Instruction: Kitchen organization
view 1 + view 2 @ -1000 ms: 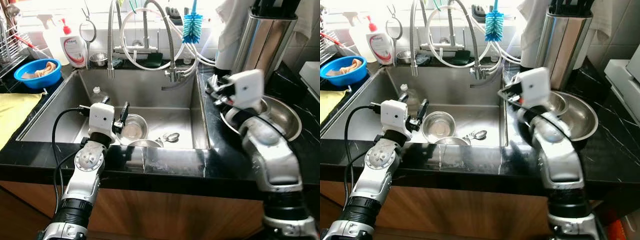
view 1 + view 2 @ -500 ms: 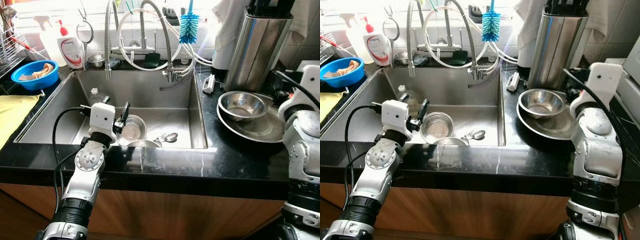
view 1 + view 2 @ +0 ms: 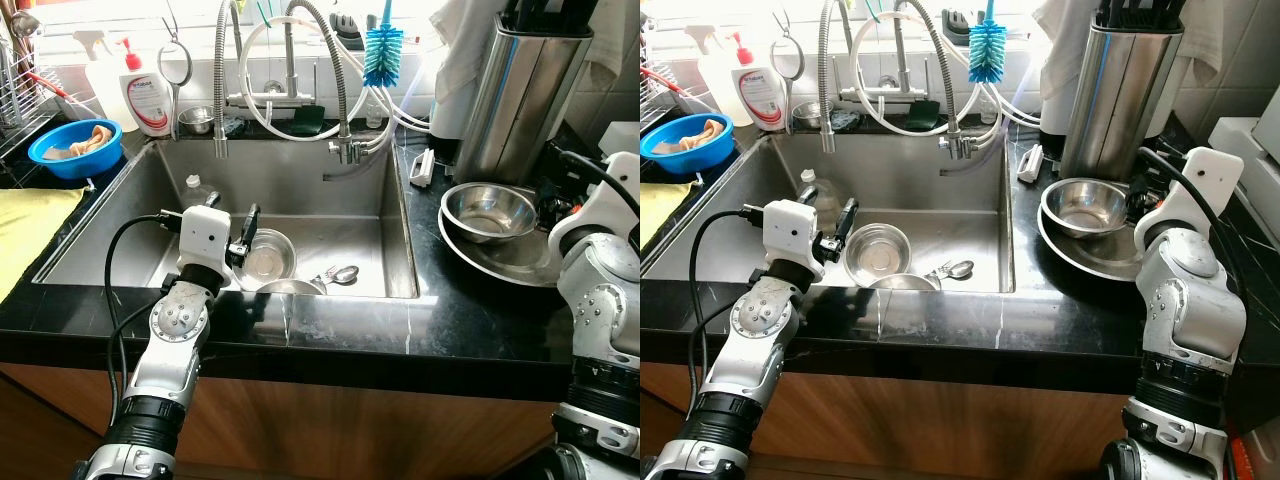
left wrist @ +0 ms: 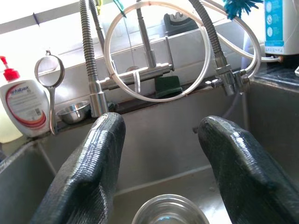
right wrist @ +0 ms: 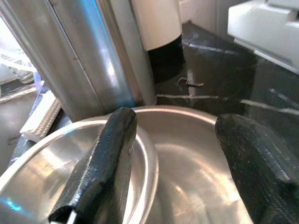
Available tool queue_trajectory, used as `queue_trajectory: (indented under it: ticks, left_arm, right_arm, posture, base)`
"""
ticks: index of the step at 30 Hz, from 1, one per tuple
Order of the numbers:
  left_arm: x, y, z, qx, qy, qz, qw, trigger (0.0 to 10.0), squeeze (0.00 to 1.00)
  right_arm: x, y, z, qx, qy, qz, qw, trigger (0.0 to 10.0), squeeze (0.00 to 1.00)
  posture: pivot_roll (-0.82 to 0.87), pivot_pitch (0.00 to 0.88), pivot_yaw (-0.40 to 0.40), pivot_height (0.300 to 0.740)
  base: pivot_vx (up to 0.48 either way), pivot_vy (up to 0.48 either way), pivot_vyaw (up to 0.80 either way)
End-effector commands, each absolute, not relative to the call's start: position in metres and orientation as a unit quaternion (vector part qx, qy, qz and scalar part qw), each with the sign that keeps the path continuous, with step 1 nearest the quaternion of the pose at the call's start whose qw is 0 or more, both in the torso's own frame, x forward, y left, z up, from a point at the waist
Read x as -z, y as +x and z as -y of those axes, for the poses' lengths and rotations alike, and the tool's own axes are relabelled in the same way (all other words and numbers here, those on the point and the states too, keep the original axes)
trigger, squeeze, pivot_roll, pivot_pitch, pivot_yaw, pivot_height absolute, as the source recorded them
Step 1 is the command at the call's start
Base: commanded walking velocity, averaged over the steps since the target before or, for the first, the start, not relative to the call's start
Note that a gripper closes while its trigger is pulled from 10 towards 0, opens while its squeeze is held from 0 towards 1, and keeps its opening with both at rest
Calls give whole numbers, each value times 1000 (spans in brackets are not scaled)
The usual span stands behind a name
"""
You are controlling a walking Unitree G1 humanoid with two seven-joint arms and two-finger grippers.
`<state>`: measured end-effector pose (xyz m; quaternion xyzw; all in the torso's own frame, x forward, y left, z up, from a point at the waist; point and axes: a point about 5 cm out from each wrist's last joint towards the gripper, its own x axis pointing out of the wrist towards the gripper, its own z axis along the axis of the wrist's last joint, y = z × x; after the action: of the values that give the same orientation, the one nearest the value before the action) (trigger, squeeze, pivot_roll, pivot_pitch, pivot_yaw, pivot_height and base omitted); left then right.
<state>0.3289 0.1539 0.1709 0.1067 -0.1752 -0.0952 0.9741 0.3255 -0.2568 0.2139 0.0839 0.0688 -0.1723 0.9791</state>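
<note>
The left gripper (image 4: 161, 154) hangs over the sink (image 3: 380, 200) with its 2 black fingers spread wide and nothing between them, high above a small steel bowl (image 3: 266, 256) on the sink floor. A second bowl's rim (image 3: 288, 287) and a spoon (image 3: 338, 275) lie right beside that bowl, and a clear bottle (image 3: 197, 188) rests near the sink's left wall.

The right gripper (image 5: 180, 154) is also spread and empty. It is poised over the rim of a small steel bowl (image 3: 489, 211) that sits nested in a wide steel basin (image 3: 500, 262) on the black counter (image 3: 450, 325), next to a tall steel canister (image 3: 525, 95).

Risks, as a judgement: the steel is smooth and the sink may be wet, so a pinch on the thin rim of the sink bowl could slip. A descent off-centre could knock that bowl against the spoon or the neighbouring rim. On the right, closing on the nested bowl could drag the basin along with it, or the wrist could bump the canister close behind. The hoses (image 3: 300, 70) and the blue brush (image 3: 383, 55) hang over the sink, so lifting high could snag them.

A white pump bottle (image 3: 148, 95) by the tap carries a red label, but its writing is too small to read. The left wrist view catches a blue label (image 4: 280, 23) with fine print that is equally illegible.
</note>
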Motion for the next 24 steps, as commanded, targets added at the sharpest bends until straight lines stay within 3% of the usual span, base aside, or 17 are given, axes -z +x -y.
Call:
queue_trajectory:
  ticks: [1,9,24]
  left_arm:
    - [-171,330,-154,104,123,176,971,10000,0]
    - [-173,329,-153,103,123,180,970,10000,0]
    - [-172,328,-152,109,129,180,969,10000,0]
  right_arm:
    - [-216,329,251,161,100,-74,979,10000,0]
    - [-202,331,241,130,135,-97,977,10000,0]
    - [-190,330,243,158,168,-117,966,10000,0]
  posture:
    - [-59,0,56,740]
    - [-50,0,53,740]
    - [-50,0,54,740]
  base:
    - [0,0,0]
    - [0,0,0]
    - [0,0,0]
